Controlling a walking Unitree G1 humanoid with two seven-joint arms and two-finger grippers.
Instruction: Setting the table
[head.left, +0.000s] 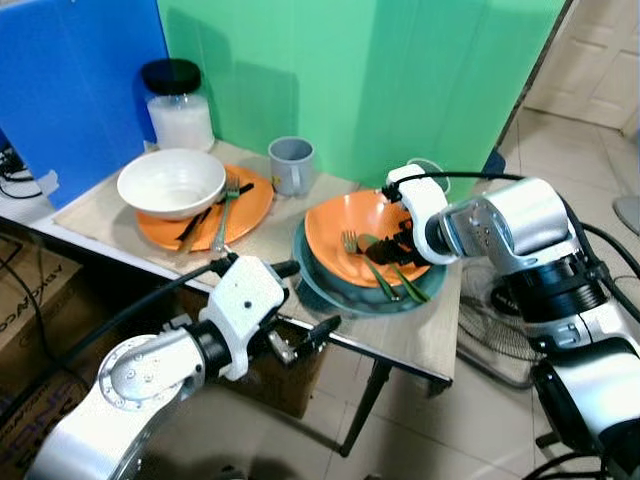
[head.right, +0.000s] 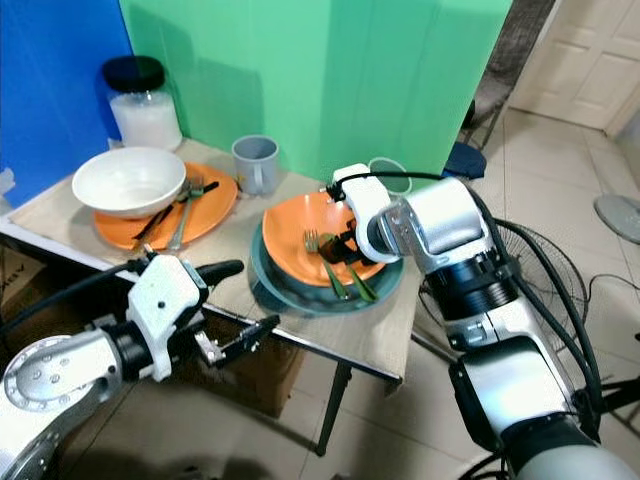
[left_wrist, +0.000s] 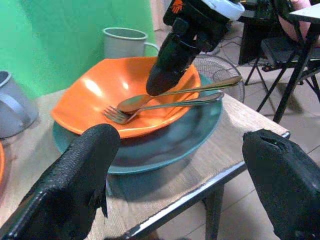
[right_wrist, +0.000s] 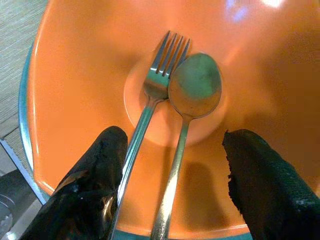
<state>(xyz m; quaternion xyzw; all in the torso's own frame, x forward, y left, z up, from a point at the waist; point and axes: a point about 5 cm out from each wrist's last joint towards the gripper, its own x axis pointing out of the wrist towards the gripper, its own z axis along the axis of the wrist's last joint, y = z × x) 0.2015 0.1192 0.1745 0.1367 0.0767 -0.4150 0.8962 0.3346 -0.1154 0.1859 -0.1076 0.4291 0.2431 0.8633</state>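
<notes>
A wooden surface (head.left: 120, 205) on a thin metal frame stands before blue and green panels, on a tiled floor. Near its far left corner one place looks already laid: a flat orange plate (head.left: 255, 200) carries a white round bowl (head.left: 171, 182), with a fork and a dark utensil resting beside the bowl on the plate. Behind it, at the far edge, stand a glass jar with a black lid (head.left: 178, 103) and a grey mug (head.left: 292, 165).

The second place, toward the right edge of the surface, is only partly done. There a deep orange bowl (head.left: 345, 228) sits on a teal round plate (head.left: 320, 282), and a metal fork (right_wrist: 150, 97) and a metal spoon (right_wrist: 192, 92) lie side by side inside the bowl, handles pointing to the near edge. A second pale mug (head.right: 385, 170) stands behind, half hidden by the arm.

The right claw (right_wrist: 172, 170) hangs low over the two handles, its fingers spread wide on either side of them and gripping nothing. The left claw (left_wrist: 175, 175) is also wide and empty, waiting just off the near edge of the surface.

I judge the task about half done: the cutlery must yet be lifted out and laid properly, probably with the second mug placed too.
</notes>
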